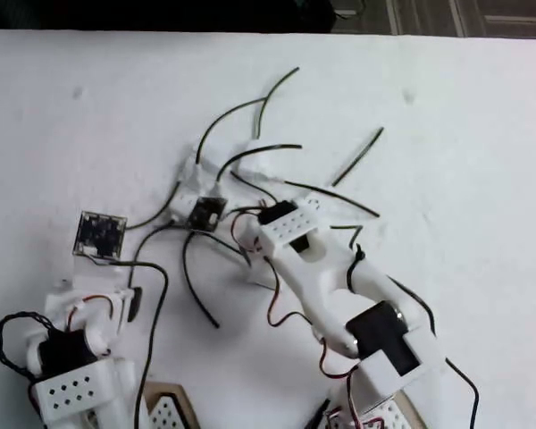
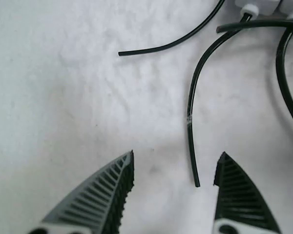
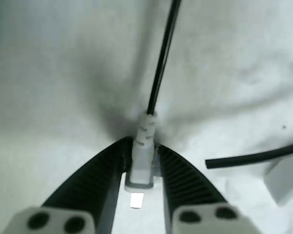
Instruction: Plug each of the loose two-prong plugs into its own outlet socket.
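My right gripper (image 3: pixel 141 168) is shut on a white two-prong plug (image 3: pixel 142 151) low over the white table; the plug's black cable (image 3: pixel 162 58) runs straight away from the fingers. From above, this gripper (image 1: pixel 197 181) sits at mid-table with the plug (image 1: pixel 196 166) at its tip. My left gripper (image 2: pixel 175 163) hangs open over bare table, and the loose end of a black cable (image 2: pixel 191 146) lies between its fingertips, closer to the dark finger (image 2: pixel 234 187). White plug bodies (image 2: pixel 256 6) lie beyond it. The left arm (image 1: pixel 80 313) stands at the front left.
Several black cables (image 1: pixel 250 152) spread over the table's middle, some with loose ends. Another white connector block (image 3: pixel 285 178) lies beside the right gripper, with a cable end (image 3: pixel 254 158) near it. The table's back and far sides are bare white cloth (image 1: pixel 464 107).
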Available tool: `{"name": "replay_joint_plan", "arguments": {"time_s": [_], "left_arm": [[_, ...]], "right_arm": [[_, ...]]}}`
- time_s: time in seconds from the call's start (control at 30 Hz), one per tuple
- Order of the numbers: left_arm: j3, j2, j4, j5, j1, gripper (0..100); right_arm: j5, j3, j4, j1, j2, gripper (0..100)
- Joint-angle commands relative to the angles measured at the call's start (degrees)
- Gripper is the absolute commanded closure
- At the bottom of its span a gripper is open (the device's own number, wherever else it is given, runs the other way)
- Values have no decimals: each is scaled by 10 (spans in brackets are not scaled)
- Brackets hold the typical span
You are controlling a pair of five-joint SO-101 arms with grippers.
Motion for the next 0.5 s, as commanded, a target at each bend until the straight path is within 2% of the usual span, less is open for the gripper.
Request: {"name": "replay_joint_plan", "arguments": {"time_s": [0.0, 0.23, 0.47], "left_arm": [[-4, -5, -6, 1, -2, 732], [7, -5, -15, 0, 0, 732], [-4, -6, -50, 7, 0, 732]], "right_arm": [[6, -33, -15, -22, -14, 980], [-9, -72, 106, -24, -140, 981], [-139, -84, 174, -20, -313, 981]]}}
